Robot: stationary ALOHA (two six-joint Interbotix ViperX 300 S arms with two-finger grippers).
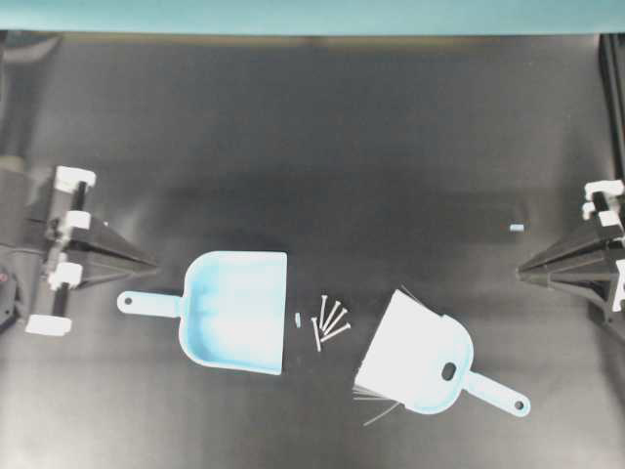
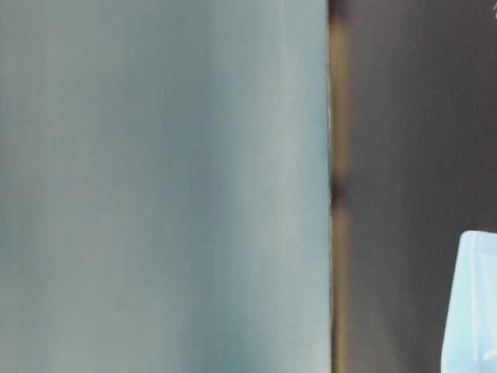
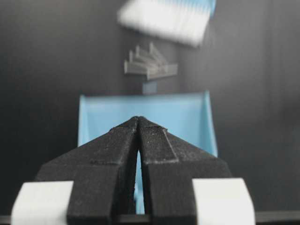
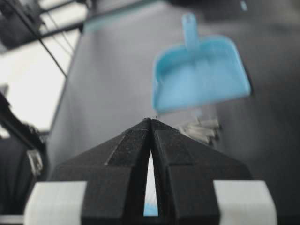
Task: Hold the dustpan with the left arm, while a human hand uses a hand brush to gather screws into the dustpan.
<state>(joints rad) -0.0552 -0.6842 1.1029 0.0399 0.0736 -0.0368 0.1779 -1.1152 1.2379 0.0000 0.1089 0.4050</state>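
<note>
Left jaws [image 1: 153, 262]: mine, pressed together, empty, short of the dustpan's handle.
Right jaws [image 1: 520, 266]: pressed together, empty.
Dustpan [image 1: 239, 311]: flat on table [image 1: 322, 147].
Screws [image 1: 330, 319]: between dustpan and brush [image 1: 420, 357].

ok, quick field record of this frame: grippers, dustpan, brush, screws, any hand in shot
left gripper: shut, empty, parked short of the dustpan handle, not touching it
right gripper: shut, empty, at the table's right side
dustpan: flat on the table, open edge facing the screws, unheld
screws: small cluster between dustpan and brush, none in the pan
hand brush: lying on the table, bristles toward the screws
human hand: not in view
stray bits: two small pale flecks on the table
</note>
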